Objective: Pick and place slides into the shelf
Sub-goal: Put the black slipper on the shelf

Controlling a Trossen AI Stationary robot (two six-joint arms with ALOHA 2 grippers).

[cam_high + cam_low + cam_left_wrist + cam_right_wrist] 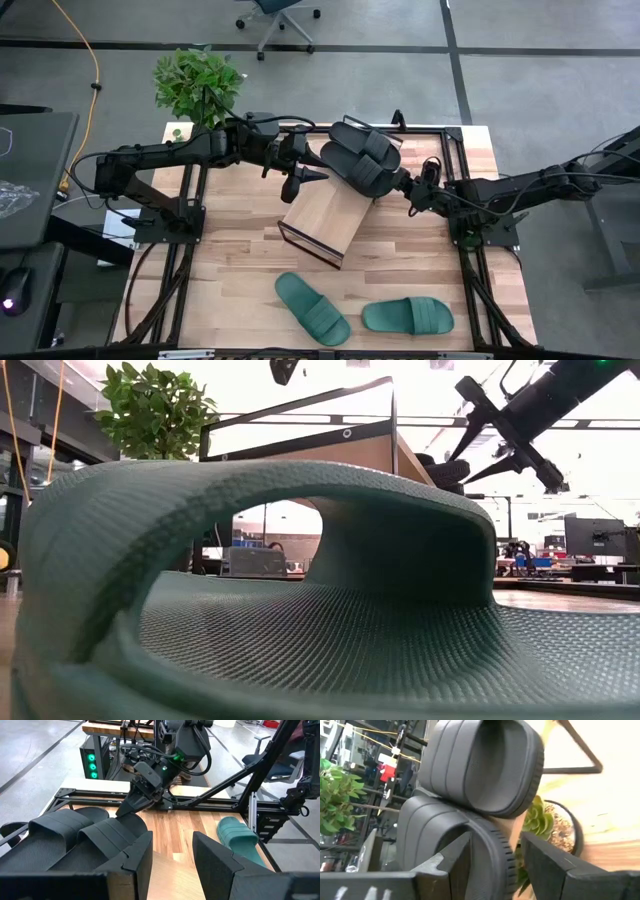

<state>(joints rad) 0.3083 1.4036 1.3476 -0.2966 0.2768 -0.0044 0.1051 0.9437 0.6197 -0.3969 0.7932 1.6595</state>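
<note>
Main risk, as I judge it: the two black rubber slides (pixel 360 153) sit bunched at the upper end of the slanted light-wood shelf on its thin dark frame (pixel 325 218), centre of the high view. They overlap, so a nudge from either arm could send them sliding down the board.

Shelf holds only those two. Two teal-green rubber slides (pixel 312 306) lie on the wooden tabletop (pixel 240 270), lower centre.

Right gripper (pixel 411 198), fingers apart and empty, just right of the black pair. Left gripper (pixel 302 182), fingers apart and empty, over the shelf's upper-left edge.
</note>
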